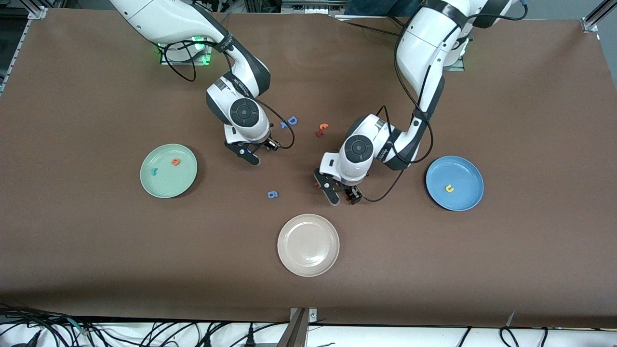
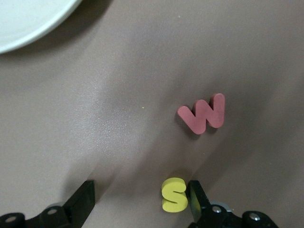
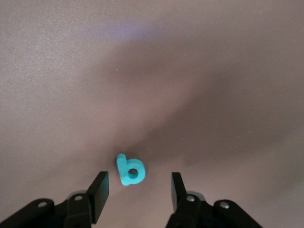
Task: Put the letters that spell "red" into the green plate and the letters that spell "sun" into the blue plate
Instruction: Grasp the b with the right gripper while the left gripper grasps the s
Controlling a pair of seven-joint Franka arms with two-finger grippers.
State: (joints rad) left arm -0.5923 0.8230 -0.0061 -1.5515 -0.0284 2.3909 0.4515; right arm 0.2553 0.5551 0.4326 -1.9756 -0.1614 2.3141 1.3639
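The green plate (image 1: 168, 185) holds an orange "e" (image 1: 176, 162) and a teal "r" (image 1: 154, 171). In the blue plate (image 1: 454, 201) lies a yellow "u" (image 1: 449, 188). My right gripper (image 1: 249, 155) (image 3: 138, 190) is low over the table beside the green plate. It is open, with a teal "d" (image 3: 129, 170) just ahead of its fingertips, off-centre toward one finger. My left gripper (image 1: 343, 198) (image 2: 140, 202) is open, low near the beige plate. A yellow "s" (image 2: 174, 194) lies right against one finger (image 2: 197, 199). The other finger stands well apart from it.
A beige-white plate (image 1: 308, 262) (image 2: 28, 19) sits nearest the front camera. A pink-red "w" (image 2: 203, 113) lies close to the "s". A blue "D" (image 1: 292, 120), a blue "6" (image 1: 272, 194) and small orange and red pieces (image 1: 322, 129) lie mid-table.
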